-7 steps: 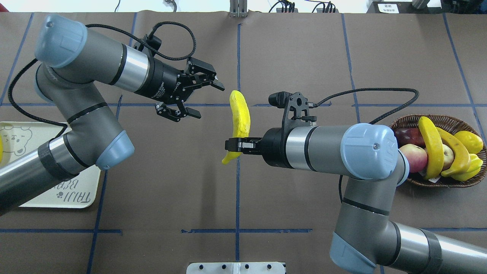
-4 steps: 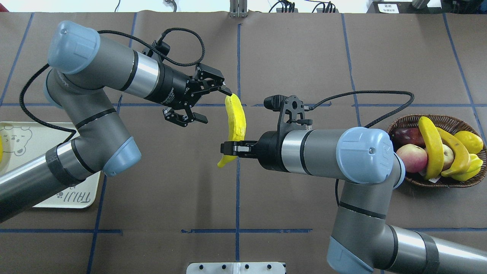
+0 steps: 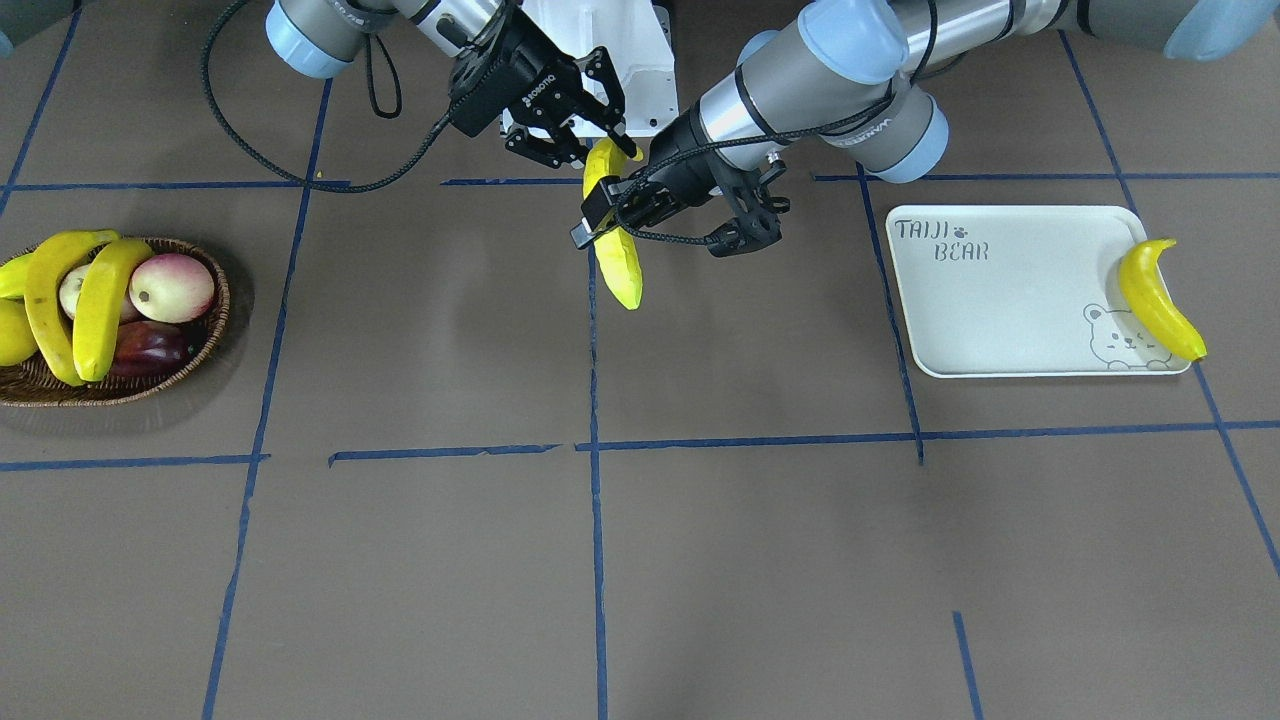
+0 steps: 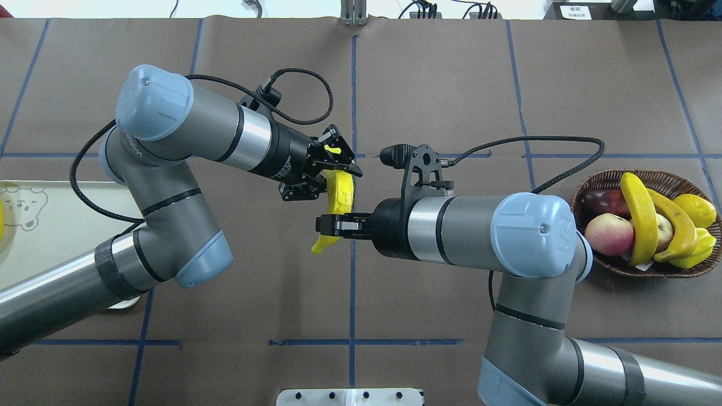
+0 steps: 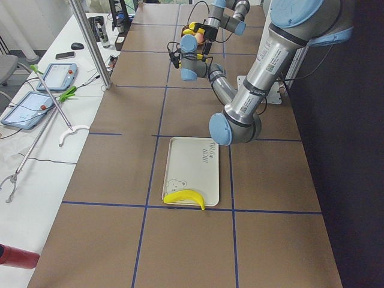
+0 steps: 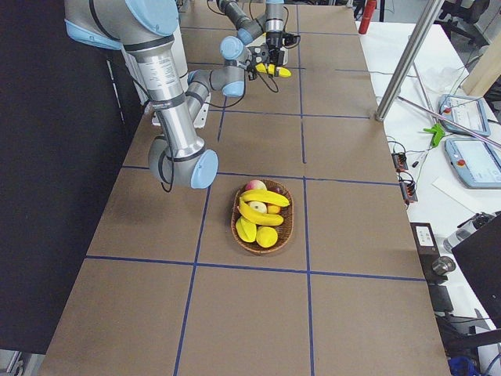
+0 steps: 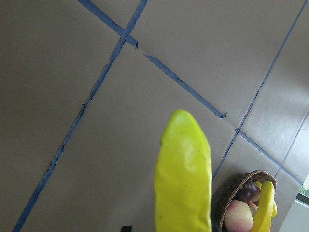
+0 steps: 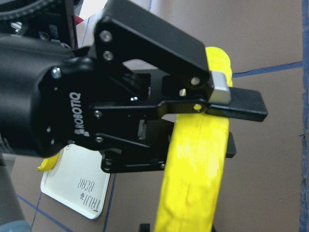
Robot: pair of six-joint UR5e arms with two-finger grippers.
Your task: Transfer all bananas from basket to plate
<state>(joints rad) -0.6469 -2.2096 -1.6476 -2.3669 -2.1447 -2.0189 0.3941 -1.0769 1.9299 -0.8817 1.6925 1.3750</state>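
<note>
My right gripper (image 4: 333, 224) is shut on a yellow banana (image 4: 341, 192) and holds it above the middle of the table. My left gripper (image 4: 324, 175) is open, with its jaws on either side of the same banana (image 3: 625, 270). The right wrist view shows the left gripper's fingers (image 8: 236, 104) straddling the banana (image 8: 193, 179). Two more bananas (image 4: 640, 225) (image 4: 679, 225) lie in the wicker basket (image 4: 603, 180) at the right. One banana (image 3: 1155, 300) lies on the far edge of the white plate (image 3: 1000, 310) at the left.
The basket also holds a pink-cream fruit (image 4: 606, 234), a dark red fruit (image 4: 601, 200) and a yellow pear-like fruit (image 4: 696, 208). The white robot base (image 3: 630, 40) sits behind the grippers. Blue tape lines cross the brown table cover.
My left arm has swung right and its open jaws have come around the banana. My right gripper has drifted slightly left, still holding the banana.
</note>
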